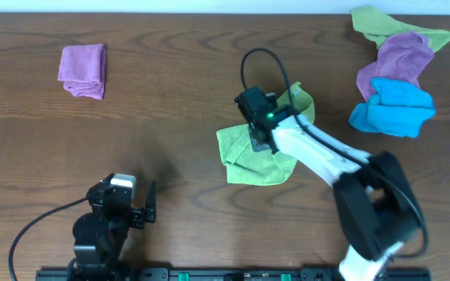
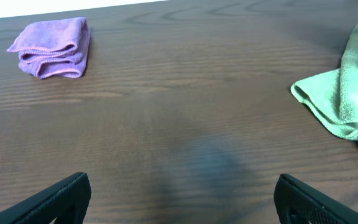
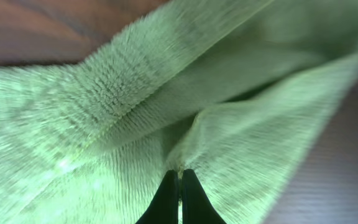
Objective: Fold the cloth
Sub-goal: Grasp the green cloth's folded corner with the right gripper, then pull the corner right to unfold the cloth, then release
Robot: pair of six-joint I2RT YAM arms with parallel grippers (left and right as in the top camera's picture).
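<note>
The lime-green cloth lies crumpled near the table's middle, with one flap raised toward the far right. My right gripper is down over it, shut on a pinched fold of the cloth. In the right wrist view the two dark fingertips of this gripper press together with green fabric bunched between them. My left gripper rests open at the near left, its fingers wide apart over bare wood. The cloth's left edge shows at the right of the left wrist view, well away from that gripper. No tag shows.
A folded purple cloth lies at the far left, also in the left wrist view. At the far right is a pile: a duller green cloth, a purple cloth and a blue cloth.
</note>
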